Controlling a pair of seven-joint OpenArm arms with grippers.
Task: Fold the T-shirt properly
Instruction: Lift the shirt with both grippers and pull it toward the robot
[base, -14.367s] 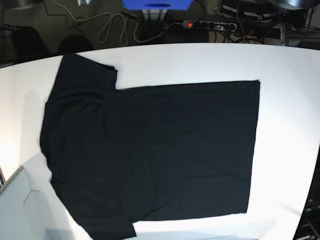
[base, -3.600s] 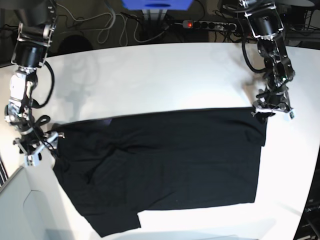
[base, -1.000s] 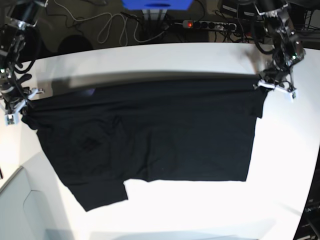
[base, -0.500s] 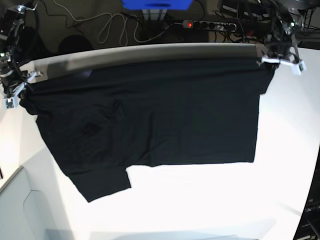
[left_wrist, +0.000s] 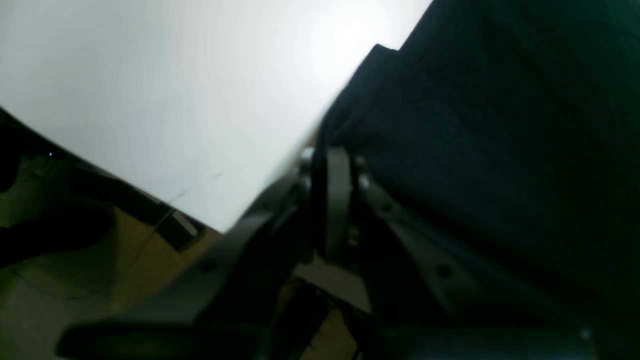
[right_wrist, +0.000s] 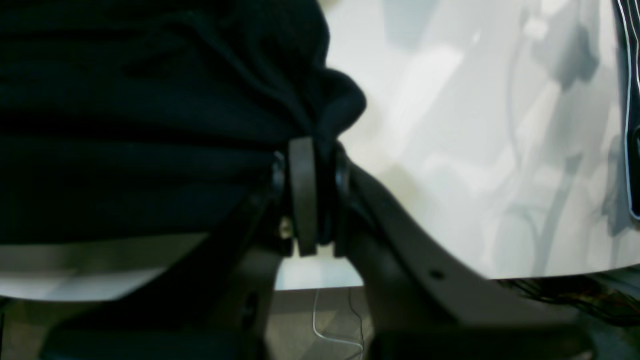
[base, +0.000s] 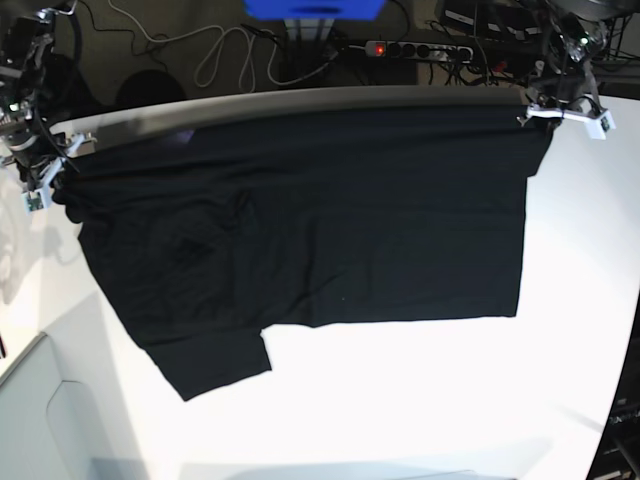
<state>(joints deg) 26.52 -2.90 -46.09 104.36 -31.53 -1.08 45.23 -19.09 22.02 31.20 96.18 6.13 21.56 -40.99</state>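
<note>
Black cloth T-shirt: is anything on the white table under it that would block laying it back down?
Nothing visible does. The black cloth T-shirt hangs from the left gripper and right gripper, both shut on its top edge. The white table shows bare below; what the cloth covers is hidden.

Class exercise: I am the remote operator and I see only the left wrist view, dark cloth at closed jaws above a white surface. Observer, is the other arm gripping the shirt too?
Observer: Yes. The right gripper is shut on a bunched fold of the T-shirt.
Operator: Which end does my left gripper have?
Observer: In the base view the left gripper pinches the corner at that view's upper right, the end away from the sleeve.
Operator: Is the shirt spread or crumpled?
Observer: Spread wide between both grippers over the white table, top edge stretched near the far side.
Operator: Any sleeve showing?
Observer: One sleeve sticks out at the lower left.
</note>
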